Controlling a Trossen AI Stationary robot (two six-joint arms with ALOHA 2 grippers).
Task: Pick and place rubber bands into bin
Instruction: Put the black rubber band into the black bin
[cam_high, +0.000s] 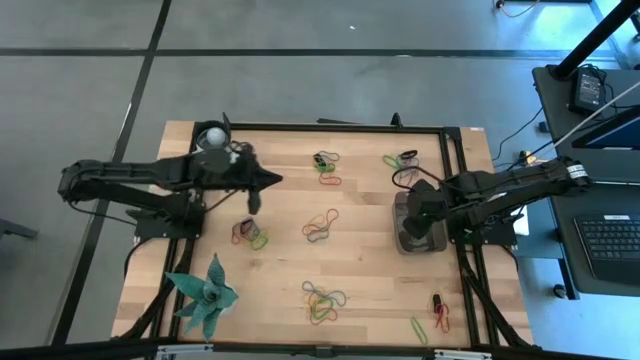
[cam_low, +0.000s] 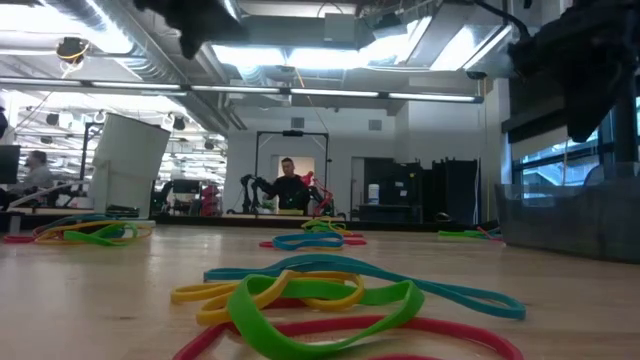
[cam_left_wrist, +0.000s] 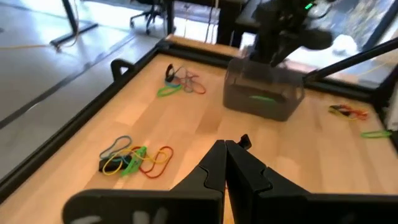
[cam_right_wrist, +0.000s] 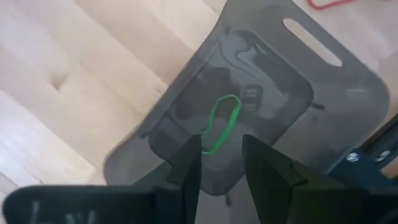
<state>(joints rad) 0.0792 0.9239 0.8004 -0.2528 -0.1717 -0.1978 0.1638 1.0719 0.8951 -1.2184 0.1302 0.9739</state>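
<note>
Pale planked wood makes up the bench (cam_high: 290, 270), smooth and matt, framed by a thin black rail along its edges. Thin elastic rubber bands (cam_high: 320, 227) lie on it in small tangled clusters of red, green, yellow, orange and dark loops, spread near the far rail, the middle and the near edge, with bare wood open between them. Dark grey and slightly see-through, the bin (cam_high: 420, 237) is a low-walled rectangular tray with rounded corners and a slot handle at one end; it sits on the bench's right side, just beside the right rail. One green loop (cam_right_wrist: 222, 124) lies flat on its floor.

Directly above the bin hangs the right claw (cam_right_wrist: 222, 158), its two dark fingers parted and holding nothing, the green loop showing in the gap between them, lower down. The left claw (cam_left_wrist: 226, 167) is over the left-centre of the bench, fingers pressed together and empty, with the nearest cluster of bands (cam_high: 250, 234) far below it on the wood. A spiky teal plant (cam_high: 204, 292) stands at the near left corner and a white round cup (cam_high: 213, 136) at the far left.
</note>
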